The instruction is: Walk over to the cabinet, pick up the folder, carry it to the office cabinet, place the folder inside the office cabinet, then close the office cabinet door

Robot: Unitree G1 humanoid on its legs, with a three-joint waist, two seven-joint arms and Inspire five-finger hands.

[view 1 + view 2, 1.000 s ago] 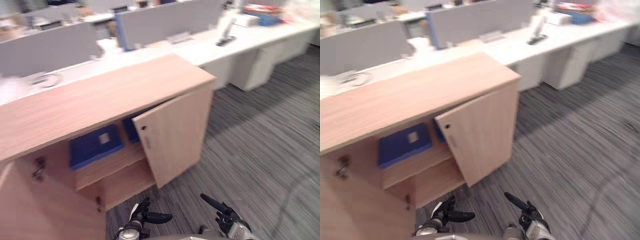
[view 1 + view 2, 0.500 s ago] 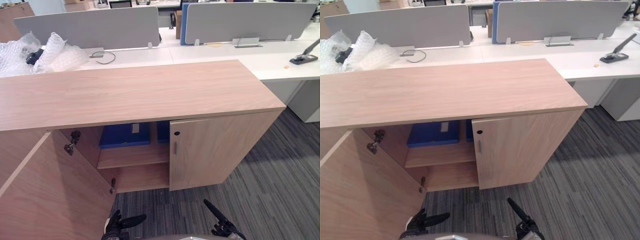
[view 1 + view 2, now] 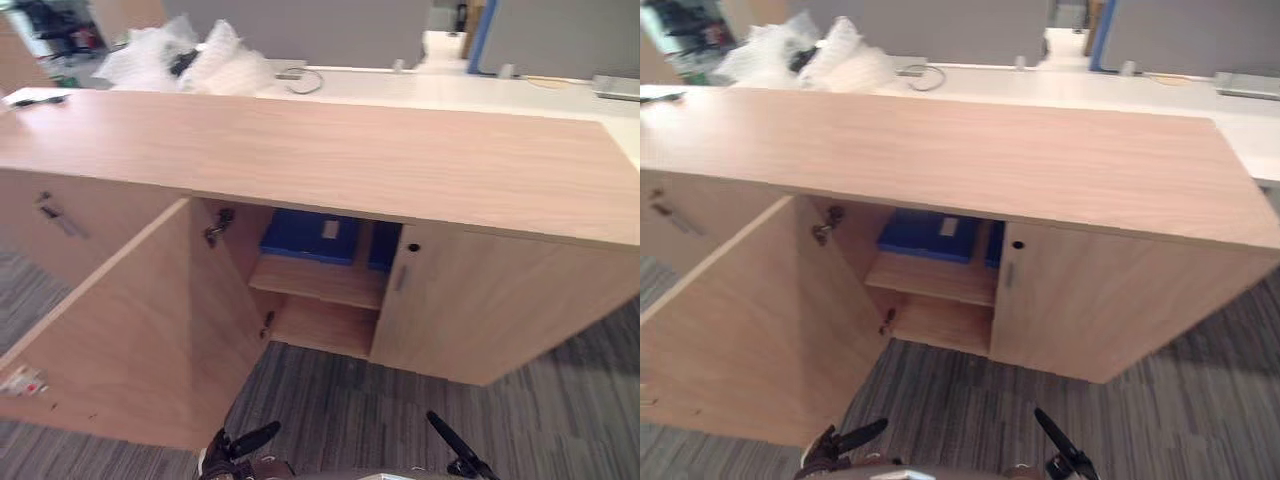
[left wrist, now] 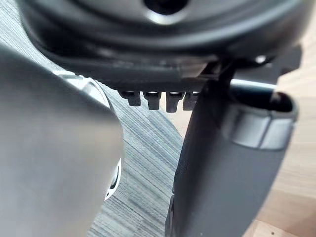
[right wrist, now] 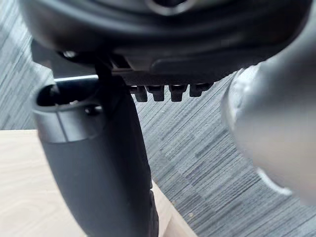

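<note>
Grey carpet (image 3: 330, 400) is lying before one wooden cabinet (image 3: 350, 160). One blue folder (image 3: 305, 235) is sitting on its upper shelf, well beyond the left hand (image 3: 232, 448) and right hand (image 3: 458, 465), both hanging near, fingers loosely straight and empty. Its left door (image 3: 130, 330) is standing wide. Its right door (image 3: 480, 310) is hiding most of a possible second blue folder (image 3: 385, 245).

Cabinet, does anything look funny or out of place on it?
Only the left door: it hangs wide open, while the right door looks about shut. The blue folder lies flat on the upper shelf inside. Nothing looks spilled or broken.
</note>
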